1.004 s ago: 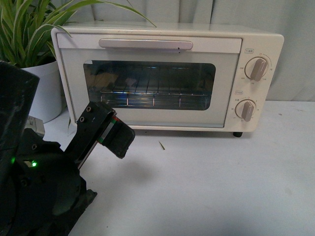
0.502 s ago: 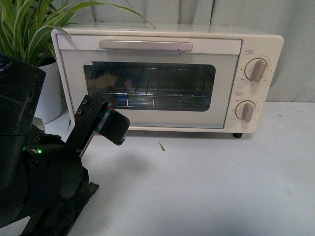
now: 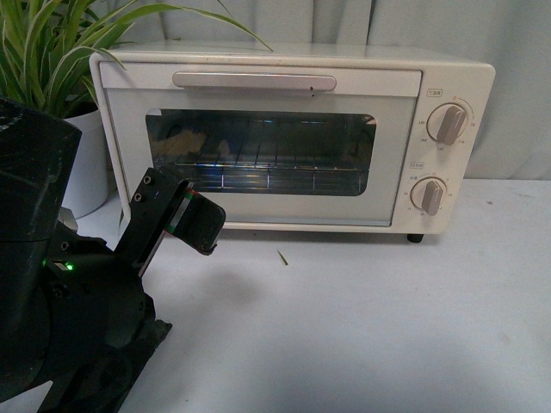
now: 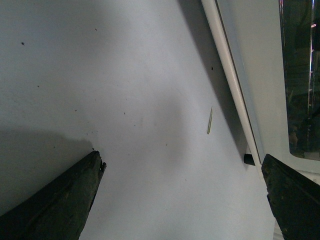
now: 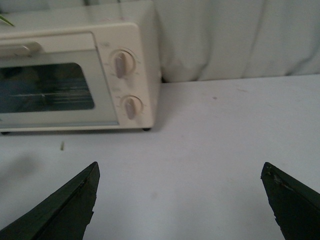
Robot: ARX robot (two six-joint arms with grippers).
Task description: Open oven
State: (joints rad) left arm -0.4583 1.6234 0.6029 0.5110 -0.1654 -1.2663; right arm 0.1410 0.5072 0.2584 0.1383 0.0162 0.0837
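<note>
The cream-white oven (image 3: 293, 138) stands at the back of the white table with its glass door shut. Its long pale bar handle (image 3: 254, 80) runs along the door's top, and two beige knobs (image 3: 448, 123) sit on its right panel. A wire rack (image 3: 258, 168) shows behind the glass. My left gripper (image 3: 198, 225) is open and empty, low in front of the door's lower left corner; the left wrist view shows its fingers (image 4: 60, 200) spread over the table beside the oven's bottom edge (image 4: 232, 75). My right gripper (image 5: 180, 200) is open, empty, well back from the oven (image 5: 75, 75).
A potted plant (image 3: 52, 52) in a white pot stands left of the oven. A thin sliver (image 3: 281, 255) lies on the table before the oven. A pale curtain (image 5: 235, 35) hangs behind. The bare white table (image 3: 387, 327) spreads to the right.
My left gripper has risen a little and shifted slightly left toward the oven's lower left corner. The oven door has stayed shut.
</note>
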